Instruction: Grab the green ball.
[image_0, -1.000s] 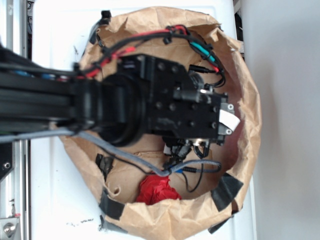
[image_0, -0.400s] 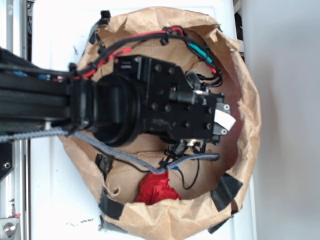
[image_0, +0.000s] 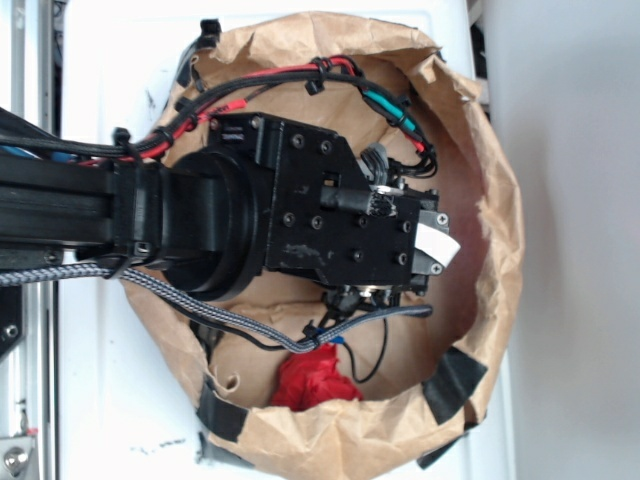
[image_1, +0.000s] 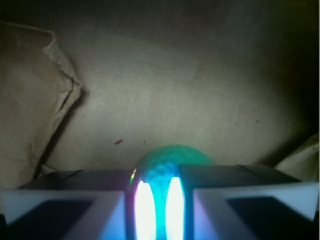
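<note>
Since a second ago the black arm has slid left. Its gripper (image_1: 159, 200) pinches the one mint-green ribbed ball (image_1: 172, 160) over crumpled brown paper (image_1: 150, 85); one red paper wad (image_0: 315, 380) lies beyond.

Black robot arm (image_0: 200, 225) reaches in from the left, wrist pointing straight down; the gripper (image_1: 159, 200) has its 2 fingers (image_1: 65, 207) closed around the green ball (image_1: 172, 160)
</note>
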